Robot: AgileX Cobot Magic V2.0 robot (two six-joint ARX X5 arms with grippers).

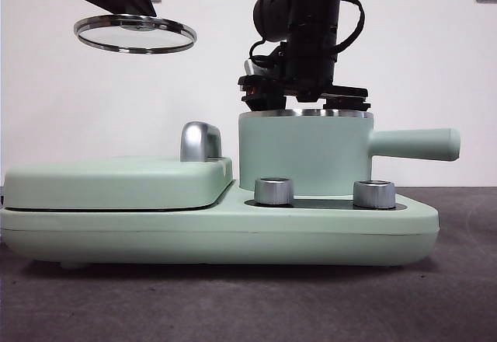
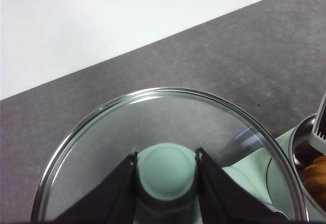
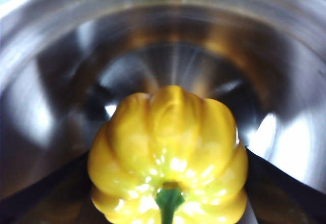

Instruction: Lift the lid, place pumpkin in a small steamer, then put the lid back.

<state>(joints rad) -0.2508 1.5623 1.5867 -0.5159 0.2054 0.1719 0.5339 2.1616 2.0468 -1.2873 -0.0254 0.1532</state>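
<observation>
Even, bright light throughout. The close glossy yellow ribbed pumpkin [image 3: 168,152] carries white glare; the steel pot wall [image 3: 46,107] behind blurs, blown out at four o'clock.

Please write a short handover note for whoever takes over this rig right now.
Left end effector: shut on the mint-green knob of the round glass lid with chrome rim, held in the air beside the pot, above the flat cover.
Right end effector: down at the mouth of the mint-green cylindrical steamer pot, shut on the glossy yellow ribbed pumpkin inside the steel bowl.
Done: lid lifted, pumpkin brought into the pot.
Left: release the pumpkin, withdraw the right arm, set the lid back.
</observation>
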